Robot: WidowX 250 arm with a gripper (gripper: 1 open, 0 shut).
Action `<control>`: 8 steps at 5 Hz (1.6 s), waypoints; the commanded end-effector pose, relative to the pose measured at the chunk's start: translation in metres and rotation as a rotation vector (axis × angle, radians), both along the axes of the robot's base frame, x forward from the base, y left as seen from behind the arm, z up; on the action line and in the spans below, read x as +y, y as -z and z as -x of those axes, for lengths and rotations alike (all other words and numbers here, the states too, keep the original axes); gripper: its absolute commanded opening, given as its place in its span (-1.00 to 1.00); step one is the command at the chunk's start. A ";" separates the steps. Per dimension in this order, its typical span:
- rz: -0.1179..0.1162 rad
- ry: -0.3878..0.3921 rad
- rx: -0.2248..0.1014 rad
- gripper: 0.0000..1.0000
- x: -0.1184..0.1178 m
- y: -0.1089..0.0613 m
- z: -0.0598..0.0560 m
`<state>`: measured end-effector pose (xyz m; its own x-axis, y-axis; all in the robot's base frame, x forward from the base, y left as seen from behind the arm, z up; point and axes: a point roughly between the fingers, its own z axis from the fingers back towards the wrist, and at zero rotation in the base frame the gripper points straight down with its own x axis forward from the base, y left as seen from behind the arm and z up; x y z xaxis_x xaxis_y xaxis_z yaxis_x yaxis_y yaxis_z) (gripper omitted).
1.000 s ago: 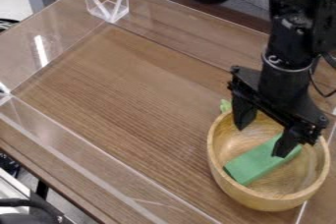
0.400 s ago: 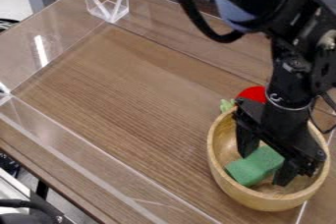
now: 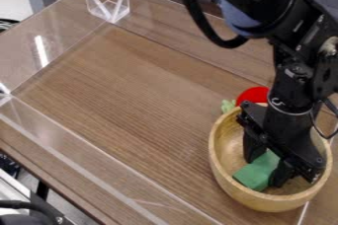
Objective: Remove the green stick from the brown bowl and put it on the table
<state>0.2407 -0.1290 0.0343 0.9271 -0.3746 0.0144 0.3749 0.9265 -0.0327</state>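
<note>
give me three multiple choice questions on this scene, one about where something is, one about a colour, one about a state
1. Where is the green stick?
A. on the bare table
B. inside the brown bowl
C. leaning on the clear wall

2. What colour is the round thing just behind the bowl's rim?
A. red
B. blue
C. yellow

3. Where does the tool stand?
A. raised high over the table's middle
B. lowered into the bowl, at the stick
C. out beyond the clear walls

Answers:
1 B, the stick lies on the bowl's floor, not on the table.
2 A, the ball by the far rim is red.
3 B, its fingers reach below the rim on either side of the stick.
</note>
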 end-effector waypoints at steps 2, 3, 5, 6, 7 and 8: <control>0.002 -0.102 -0.012 -1.00 0.009 0.001 0.020; -0.008 -0.131 -0.008 -1.00 0.017 0.004 0.020; -0.034 -0.155 0.004 -1.00 0.024 0.009 0.019; -0.048 -0.150 0.009 -1.00 0.021 0.011 0.017; -0.057 -0.144 0.010 -1.00 0.019 0.014 0.015; -0.063 -0.167 0.010 -1.00 0.018 0.013 0.015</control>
